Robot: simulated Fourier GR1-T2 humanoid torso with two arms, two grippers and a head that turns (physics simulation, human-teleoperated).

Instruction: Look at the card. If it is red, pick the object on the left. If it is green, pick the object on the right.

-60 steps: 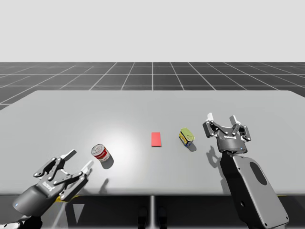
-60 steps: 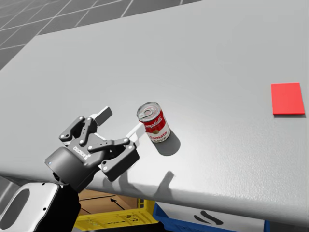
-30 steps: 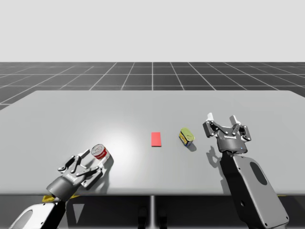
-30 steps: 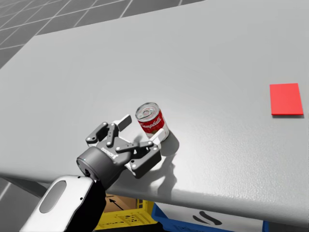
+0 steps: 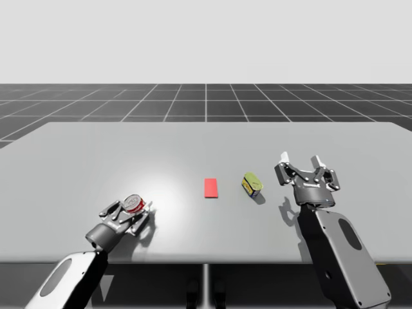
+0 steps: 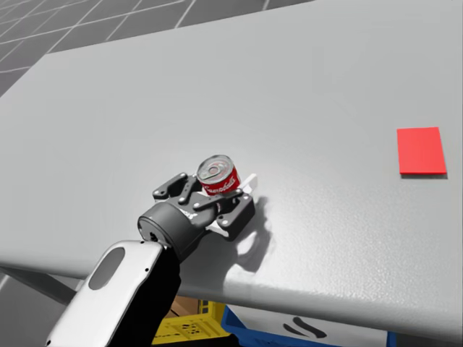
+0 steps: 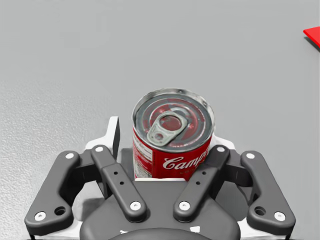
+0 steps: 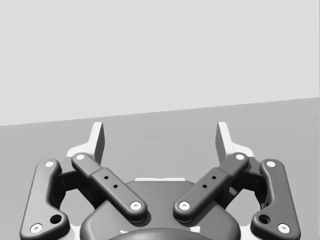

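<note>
The card (image 5: 211,187) (image 6: 419,150) is red and lies flat mid-table. To its left stands a red can (image 5: 135,203) (image 6: 217,177) (image 7: 172,135), upright with a pull-tab lid. My left gripper (image 5: 131,210) (image 6: 214,192) (image 7: 168,139) has this can between its fingers. They are partly drawn in, and a small gap still shows at one finger, so it is open. To the card's right stands a green-yellow can (image 5: 252,184), upright. My right gripper (image 5: 300,161) (image 8: 160,137) hovers open and empty, to the right of that can.
The grey table (image 5: 206,145) (image 6: 347,238) has its front edge close behind my left hand. A yellow crate (image 6: 181,329) and a blue box (image 6: 304,334) sit below that edge. My right forearm (image 5: 338,257) rises over the front right of the table.
My left arm has reached forward to the red can, so its fingers now stand on either side of it and have narrowed. The right arm is still. My head has turned slightly.
</note>
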